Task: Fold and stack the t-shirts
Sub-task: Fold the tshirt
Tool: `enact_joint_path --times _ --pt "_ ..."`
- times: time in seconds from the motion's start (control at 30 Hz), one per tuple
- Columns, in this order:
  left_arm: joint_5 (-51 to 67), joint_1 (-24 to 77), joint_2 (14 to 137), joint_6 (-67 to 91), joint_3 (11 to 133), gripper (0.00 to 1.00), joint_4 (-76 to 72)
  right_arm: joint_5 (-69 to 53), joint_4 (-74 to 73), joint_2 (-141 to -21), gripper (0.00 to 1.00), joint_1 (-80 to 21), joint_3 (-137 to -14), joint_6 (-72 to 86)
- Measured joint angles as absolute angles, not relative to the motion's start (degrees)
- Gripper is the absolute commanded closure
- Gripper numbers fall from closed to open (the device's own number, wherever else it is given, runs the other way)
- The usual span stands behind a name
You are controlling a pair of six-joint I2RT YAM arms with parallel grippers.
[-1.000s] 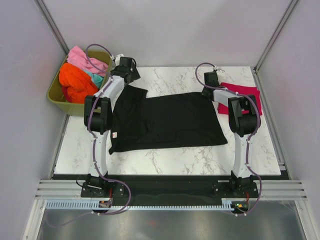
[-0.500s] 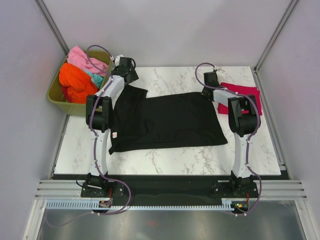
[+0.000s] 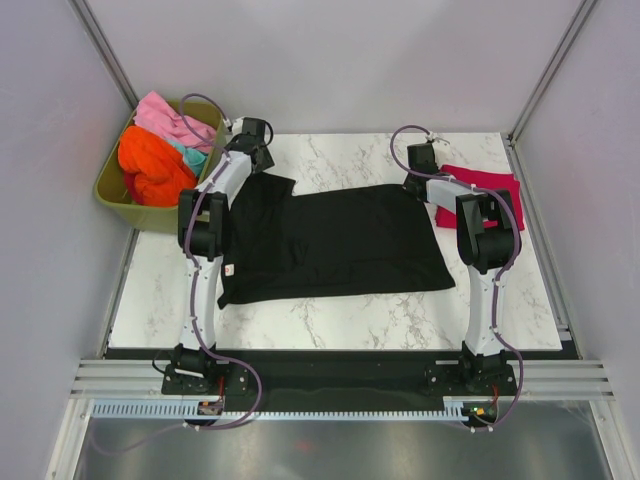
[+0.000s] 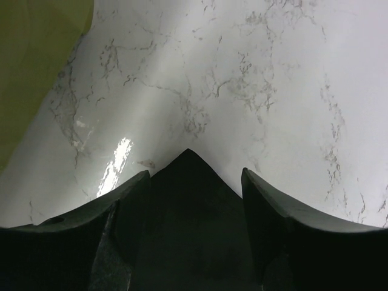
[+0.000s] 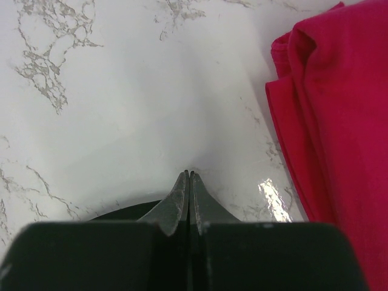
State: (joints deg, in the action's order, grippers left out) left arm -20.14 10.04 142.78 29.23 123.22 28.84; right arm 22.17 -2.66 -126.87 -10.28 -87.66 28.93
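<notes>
We list: black t-shirt [image 3: 340, 245], spread flat mid-table [image 3: 340, 320]; left gripper [image 4: 195, 172], fingers spread either side of its 11 o'clock sleeve tip; right gripper [image 5: 190, 174], fingers pressed together at its 1 o'clock corner; crimson t-shirt [image 3: 475, 181], folded, at 2 o'clock.

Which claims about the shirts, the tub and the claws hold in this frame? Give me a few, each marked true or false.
1. The black t-shirt lies spread out on the table. True.
2. The red t-shirt sits in the tub. False: it lies folded on the table's far right. The tub holds orange, pink and teal cloth.
3. The left claw is open, with a corner of the black t-shirt between its fingers. True.
4. The right claw is wide open. False: its fingers are pressed together.
</notes>
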Motion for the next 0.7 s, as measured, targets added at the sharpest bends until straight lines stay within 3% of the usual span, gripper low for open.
enact_joint_path --times 0.33,0.47,0.7 --pt "-16.6 7.92 144.88 29.43 125.91 0.52 30.22 22.17 -2.66 -126.87 1.0 -10.24 -87.64 29.17" --pt "-15.46 7.64 144.88 29.47 126.19 0.55 30.37 22.13 -2.66 -126.87 1.0 -10.17 -87.61 29.3" --pt "-14.31 7.51 145.21 29.63 126.98 0.95 30.65 22.13 -2.63 -126.87 1.0 -10.15 -87.61 29.36"
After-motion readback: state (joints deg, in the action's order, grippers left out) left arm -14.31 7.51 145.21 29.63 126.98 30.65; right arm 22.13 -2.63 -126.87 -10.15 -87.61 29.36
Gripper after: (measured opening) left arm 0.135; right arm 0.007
